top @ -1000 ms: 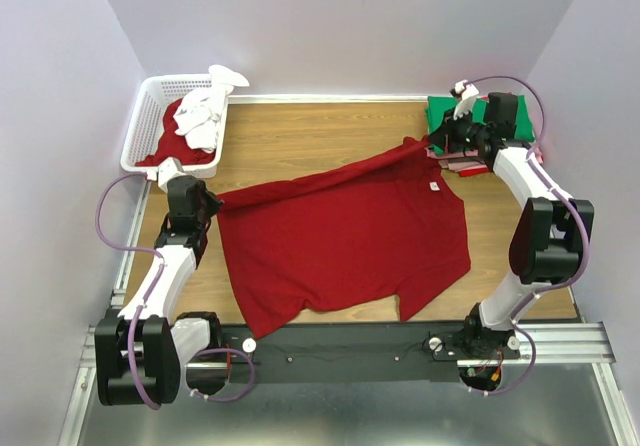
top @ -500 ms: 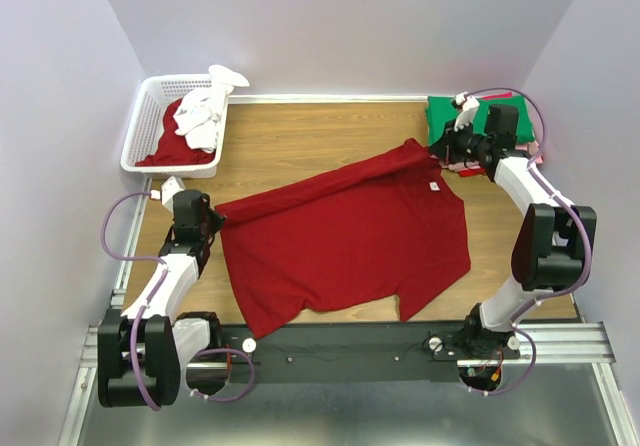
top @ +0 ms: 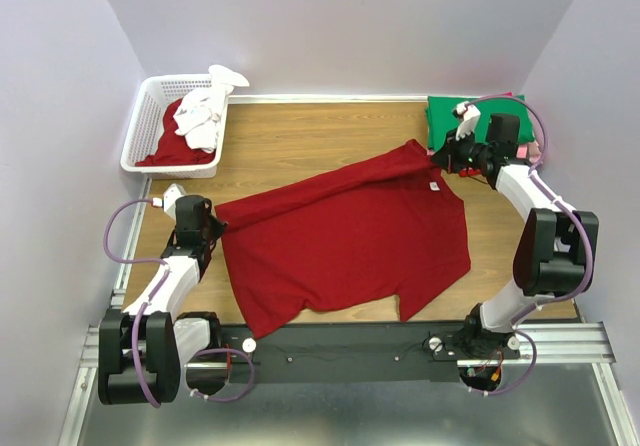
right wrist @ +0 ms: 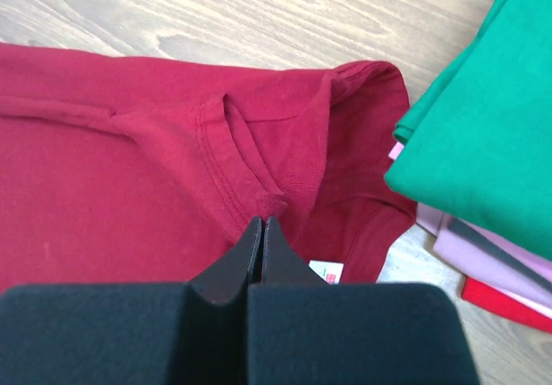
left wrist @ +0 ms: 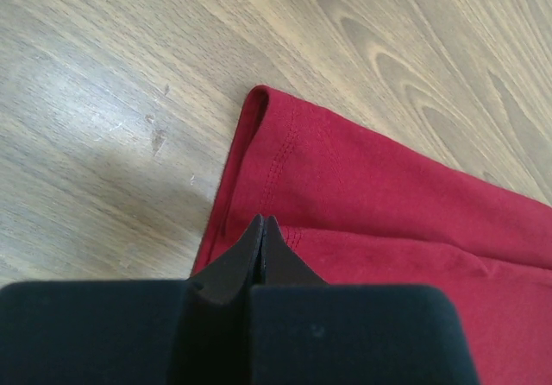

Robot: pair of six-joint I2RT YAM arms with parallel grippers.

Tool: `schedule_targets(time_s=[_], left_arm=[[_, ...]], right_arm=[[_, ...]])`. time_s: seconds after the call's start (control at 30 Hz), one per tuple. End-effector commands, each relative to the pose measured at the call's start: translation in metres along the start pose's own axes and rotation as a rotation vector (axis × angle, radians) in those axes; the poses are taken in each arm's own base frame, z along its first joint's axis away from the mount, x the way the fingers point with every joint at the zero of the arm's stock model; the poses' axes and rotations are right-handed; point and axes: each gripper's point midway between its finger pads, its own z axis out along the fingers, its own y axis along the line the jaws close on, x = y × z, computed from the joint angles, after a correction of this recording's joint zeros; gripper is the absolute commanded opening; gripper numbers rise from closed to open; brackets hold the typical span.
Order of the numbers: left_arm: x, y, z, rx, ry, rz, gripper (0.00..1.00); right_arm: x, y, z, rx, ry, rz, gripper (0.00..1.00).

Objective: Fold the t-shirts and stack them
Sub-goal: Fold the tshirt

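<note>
A dark red t-shirt (top: 340, 236) lies spread across the wooden table, its white neck label (top: 434, 187) at the far right. My left gripper (top: 211, 217) is low at the shirt's left corner, jaws shut on the hem (left wrist: 262, 221). At the collar, my right gripper (top: 441, 156) is shut with the cloth puckered at its tips (right wrist: 261, 221), the label (right wrist: 326, 271) just beside them. Folded t-shirts are stacked at the back right, green on top (top: 455, 116) (right wrist: 483, 143), with pink (right wrist: 492, 255) and red (right wrist: 509, 303) beneath.
A white lattice basket (top: 140, 126) stands at the back left, holding a red shirt (top: 172, 144) and a white one (top: 205, 111). Walls close in on the left, right and back. The arm bases sit on the black rail (top: 340, 346) at the near edge.
The shirt's upper edge, stretched and raised between both grippers, has come down onto the table. The left gripper moved toward the near edge; the right dropped lower by the stack.
</note>
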Motion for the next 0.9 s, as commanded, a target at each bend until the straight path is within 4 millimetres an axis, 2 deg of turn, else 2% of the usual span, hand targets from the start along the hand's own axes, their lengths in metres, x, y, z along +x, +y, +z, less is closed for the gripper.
schedule_targets(time_s=[0.0,0.3,0.87], left_arm=[[0.0,0.004,0.001,-0.015,-0.001,-0.018,0.0],[0.003,0.01,0.0,-0.034,0.007,-0.018,0.0],[0.005,0.007,-0.005,-0.007,0.014,-0.008,0.0]], right_arm=[[-0.007,-0.001,-0.01,0.014,-0.031,-0.045,0.0],[0.001,-0.002,-0.015,0.019,-0.024,-0.042,0.0],[0.016,0.002,-0.019,0.017,-0.006,-0.04,0.0]])
